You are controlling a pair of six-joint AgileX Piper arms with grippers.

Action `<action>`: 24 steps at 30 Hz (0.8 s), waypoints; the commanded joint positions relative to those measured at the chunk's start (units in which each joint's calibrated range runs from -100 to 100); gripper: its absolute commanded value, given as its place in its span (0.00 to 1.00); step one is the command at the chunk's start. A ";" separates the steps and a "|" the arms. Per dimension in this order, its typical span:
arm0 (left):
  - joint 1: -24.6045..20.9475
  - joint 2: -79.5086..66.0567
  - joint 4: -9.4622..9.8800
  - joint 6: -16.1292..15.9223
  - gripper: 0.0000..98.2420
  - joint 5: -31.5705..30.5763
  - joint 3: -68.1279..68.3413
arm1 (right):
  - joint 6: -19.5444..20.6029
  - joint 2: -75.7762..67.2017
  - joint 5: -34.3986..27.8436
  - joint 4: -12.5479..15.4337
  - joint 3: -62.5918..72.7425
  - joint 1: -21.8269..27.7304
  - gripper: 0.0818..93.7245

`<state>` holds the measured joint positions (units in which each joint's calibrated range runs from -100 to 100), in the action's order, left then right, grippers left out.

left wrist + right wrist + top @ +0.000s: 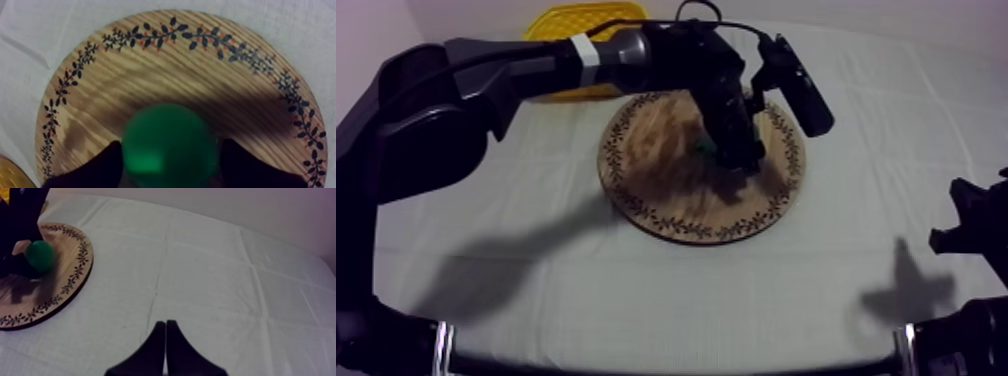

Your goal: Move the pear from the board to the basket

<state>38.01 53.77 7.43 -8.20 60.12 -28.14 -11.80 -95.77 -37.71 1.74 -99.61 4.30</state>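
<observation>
1. Table cloth (636, 290): grey-white, creased, covers whole table. Arm shadows lie on the near part.

2. Right gripper (165, 324): low at near right side of table, over bare cloth, well apart from the board. Two black fingers pressed together into a narrow wedge, nothing btwn them.

3. Wooden board (666, 200): round, leaf-pattern rim w/ small red dots. Lies flat on the cloth at approx mid-table, a bit toward the far side. Dark shadow falls across its middle.

4. Pear (170, 145): green, smooth, over the board nr its ctr, well inside the rim. Cannot tell whether it rests on the wood or hangs just clear of it.

5. Left gripper (731, 152): arm reaches in from far left, across the board's far edge, pointing down at the board's middle. Fingers (95, 167) stand one on each side of the pear, still open but closing, so the claw is not yet pinching the pear.

6. Yellow basket (581, 20): far left of table, nr the board's far-left rim. Partly hidden behind the left arm. Its inside cannot be made out.
</observation>
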 commanded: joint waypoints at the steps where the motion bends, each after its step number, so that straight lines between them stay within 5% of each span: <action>1: 0.00 0.21 0.07 0.11 0.57 -0.42 -0.18 | 0.00 0.01 -0.03 -0.01 -0.05 -0.01 0.00; 7: -0.37 0.56 0.01 -0.03 0.47 -0.84 -0.32 | 0.00 0.01 -0.03 -0.01 -0.05 -0.01 0.00; 24: -6.04 -17.91 -3.35 -2.62 0.48 8.04 4.72 | -0.04 0.01 -0.03 -0.01 -0.05 -0.01 0.00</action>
<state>32.62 40.14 4.24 -10.79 67.08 -24.36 -11.80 -95.77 -37.71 1.74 -99.61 4.30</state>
